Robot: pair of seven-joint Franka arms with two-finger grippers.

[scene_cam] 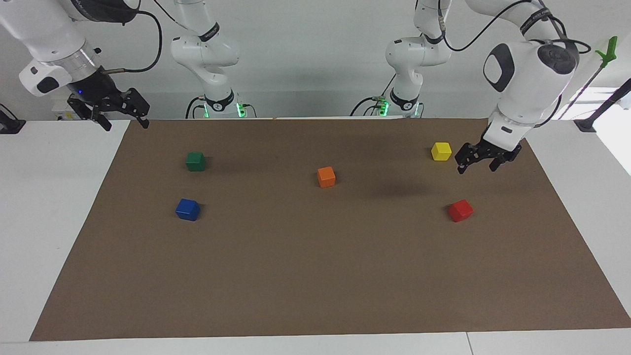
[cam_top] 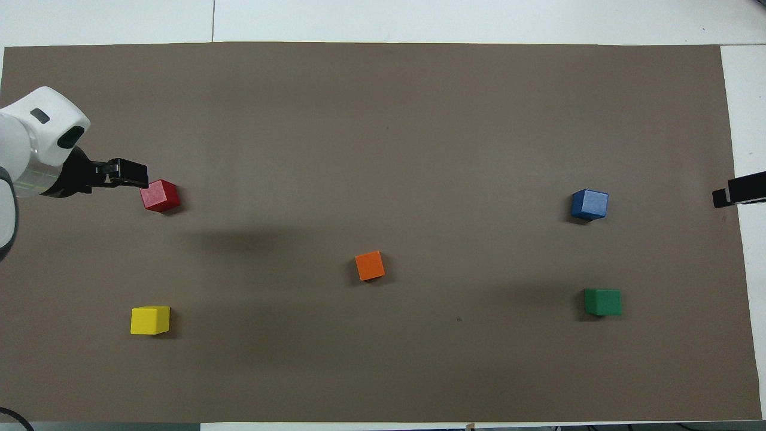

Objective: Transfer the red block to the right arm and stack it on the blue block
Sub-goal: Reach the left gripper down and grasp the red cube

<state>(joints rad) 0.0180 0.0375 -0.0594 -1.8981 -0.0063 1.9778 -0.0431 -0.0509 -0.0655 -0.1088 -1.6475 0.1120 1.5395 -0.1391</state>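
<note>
The red block (scene_cam: pixel 460 210) (cam_top: pixel 160 196) sits on the brown mat (scene_cam: pixel 315 276) toward the left arm's end. My left gripper (scene_cam: pixel 477 169) (cam_top: pixel 140 176) is open and empty, raised over the mat just short of the red block and apart from it. The blue block (scene_cam: pixel 188 209) (cam_top: pixel 589 204) sits on the mat toward the right arm's end. My right gripper (scene_cam: pixel 125 125), with the blue light at its wrist, is open and empty and waits above the mat's edge at that end. Only its tip (cam_top: pixel 739 196) shows in the overhead view.
A yellow block (scene_cam: pixel 441 151) (cam_top: pixel 150 320) sits nearer to the robots than the red one. An orange block (scene_cam: pixel 326 177) (cam_top: pixel 370 266) sits mid-mat. A green block (scene_cam: pixel 195 161) (cam_top: pixel 602 301) sits nearer to the robots than the blue one.
</note>
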